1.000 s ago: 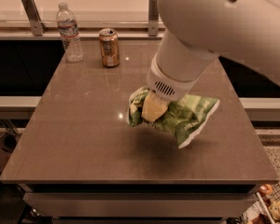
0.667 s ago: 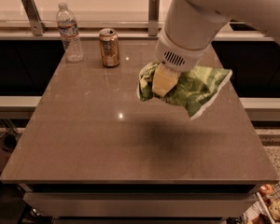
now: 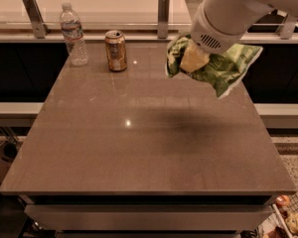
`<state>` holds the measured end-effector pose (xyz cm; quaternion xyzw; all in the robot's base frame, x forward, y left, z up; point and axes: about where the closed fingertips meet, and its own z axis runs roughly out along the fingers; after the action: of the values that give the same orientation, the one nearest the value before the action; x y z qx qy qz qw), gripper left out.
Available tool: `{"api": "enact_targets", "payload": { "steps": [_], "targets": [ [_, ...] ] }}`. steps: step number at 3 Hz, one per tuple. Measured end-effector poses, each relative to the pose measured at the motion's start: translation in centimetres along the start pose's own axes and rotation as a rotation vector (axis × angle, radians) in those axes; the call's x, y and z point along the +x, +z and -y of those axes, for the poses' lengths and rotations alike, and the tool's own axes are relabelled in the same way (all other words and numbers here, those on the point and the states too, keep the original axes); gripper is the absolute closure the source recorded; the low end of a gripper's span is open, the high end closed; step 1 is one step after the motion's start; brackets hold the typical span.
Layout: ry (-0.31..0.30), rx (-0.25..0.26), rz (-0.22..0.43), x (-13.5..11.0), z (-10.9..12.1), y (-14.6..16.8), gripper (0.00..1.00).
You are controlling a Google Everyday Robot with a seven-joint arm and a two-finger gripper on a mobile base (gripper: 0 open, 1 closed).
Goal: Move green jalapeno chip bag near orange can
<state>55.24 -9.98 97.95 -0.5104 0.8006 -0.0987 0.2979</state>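
Note:
The green jalapeno chip bag (image 3: pixel 223 68) hangs in the air above the right rear part of the brown table (image 3: pixel 139 152), crumpled, with a white sealed edge at its lower right. My gripper (image 3: pixel 192 58) is shut on the bag's left part, under the big white arm that comes in from the upper right. The orange can (image 3: pixel 116 50) stands upright near the table's back edge, left of the bag and well apart from it.
A clear plastic water bottle (image 3: pixel 73 34) stands left of the can at the back left. Metal posts (image 3: pixel 163 14) and a pale counter run behind the table. Floor and clutter show at the lower right corner.
My gripper has carried the chip bag from above the table's middle further up and toward the back. The can and bottle have not moved.

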Motion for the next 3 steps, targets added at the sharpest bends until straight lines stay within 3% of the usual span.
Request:
{"api": "enact_targets", "payload": {
  "steps": [1, 2, 3],
  "targets": [
    [-0.007, 0.048, 0.139, -0.6, 2.8, 1.6, 1.0],
    [-0.022, 0.107, 0.301, -3.2, 5.8, 3.3, 1.0],
    [-0.029, 0.148, 0.341, -4.2, 6.8, 2.9, 1.0]
  ]
}}
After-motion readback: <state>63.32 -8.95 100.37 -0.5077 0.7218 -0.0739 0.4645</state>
